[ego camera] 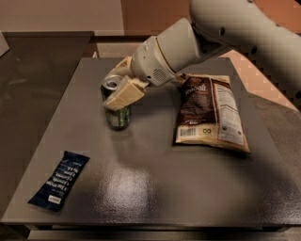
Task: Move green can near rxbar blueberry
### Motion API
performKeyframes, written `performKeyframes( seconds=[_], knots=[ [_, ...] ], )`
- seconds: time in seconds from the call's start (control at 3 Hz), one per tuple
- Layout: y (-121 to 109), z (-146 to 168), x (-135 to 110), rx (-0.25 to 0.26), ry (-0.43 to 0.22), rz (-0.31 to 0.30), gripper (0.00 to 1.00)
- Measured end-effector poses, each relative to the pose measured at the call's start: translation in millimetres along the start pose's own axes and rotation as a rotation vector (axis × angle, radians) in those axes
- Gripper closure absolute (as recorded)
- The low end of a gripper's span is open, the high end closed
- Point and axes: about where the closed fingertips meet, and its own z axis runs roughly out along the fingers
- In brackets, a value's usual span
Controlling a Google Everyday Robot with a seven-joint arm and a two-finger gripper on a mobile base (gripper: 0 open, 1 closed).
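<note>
Grasping the green can [117, 117] with the end effector [116, 88], clenched on the upper half: one pale finger [123, 96] laid across the near side just under the silver top, the other tucked behind the far side. Reaching in from the far right on a thick white arm [225, 28], passing above the far end of a chip bag [211, 113]. Holding the can upright over the far-left part of the worktop [164, 193]; cannot tell whether touching the top or raised just off it.

Noted at the near-left corner, well apart from the can: the rxbar blueberry [59, 181], flat, dark blue, with rows of white text and a small white label at its near end, angled so the far end turns to the right. Noted right of the can, near but not touching: the brown-and-cream chip bag, flat, barcode toward the near side.

Showing a dark grey, finely textured top with a dull sheen, brightest in a pale patch at the near middle. Ending in a straight lip along the near edge. Bordered on the left by a darker brown surface [33, 70]; backed at the far left by a beige wall [61, 14] and at the far middle by a reddish-brown panel [150, 14]; flanked on the right by a pale patterned floor [258, 87].
</note>
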Motion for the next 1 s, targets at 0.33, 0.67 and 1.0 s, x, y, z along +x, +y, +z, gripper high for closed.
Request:
performKeyframes(
  seconds=[0.33,0.67,1.0],
  knots=[
    [31.3,12.6,-7.6,-0.078,-0.02,-0.061,1.0],
    [53.4,20.4,-18.9,-0.134,-0.044,-0.112,1.0],
    [70.7,30.5,-28.3,-0.196,-0.06,-0.154,1.0]
  ],
)
